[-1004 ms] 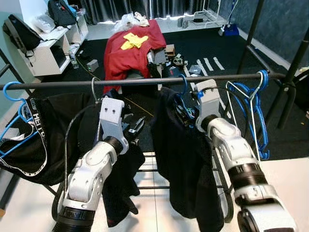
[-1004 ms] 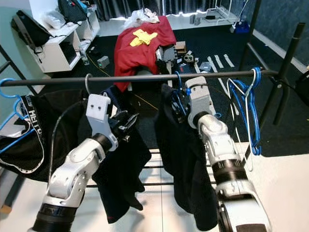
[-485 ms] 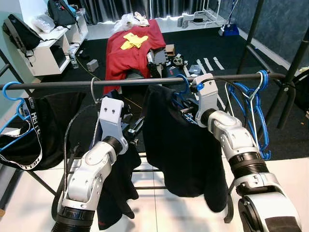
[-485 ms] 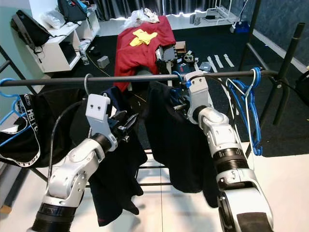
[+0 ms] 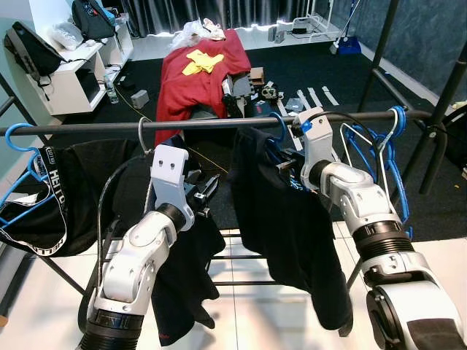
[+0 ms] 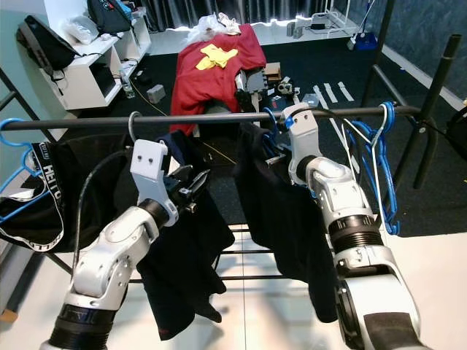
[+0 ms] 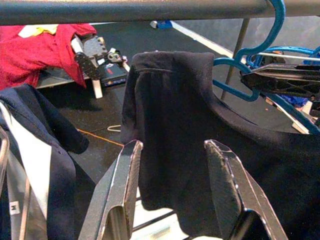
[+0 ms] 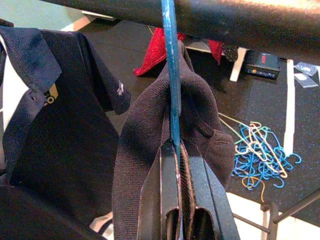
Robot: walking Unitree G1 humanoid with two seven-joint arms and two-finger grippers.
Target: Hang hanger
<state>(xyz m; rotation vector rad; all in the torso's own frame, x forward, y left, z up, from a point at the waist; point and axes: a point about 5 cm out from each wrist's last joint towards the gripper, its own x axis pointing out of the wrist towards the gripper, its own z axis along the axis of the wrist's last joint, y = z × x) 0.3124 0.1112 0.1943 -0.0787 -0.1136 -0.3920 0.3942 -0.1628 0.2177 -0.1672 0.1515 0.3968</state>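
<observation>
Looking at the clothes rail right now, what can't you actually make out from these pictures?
- Blue hanger: whether its hook sits over the rail; the picture's top edge cuts off the hook's top in the right wrist view.
- Right gripper: in the eye views, the black garment hides its fingertips.
- Left gripper: the left wrist view's lower edge cuts off its fingers' bases.

On the rail (image 5: 109,127), a blue hanger (image 5: 279,128) carries a dark garment (image 5: 288,226), the right gripper (image 5: 286,169) just under that rail, the left gripper (image 5: 206,195) lower, beside another dark garment (image 5: 182,277).
</observation>
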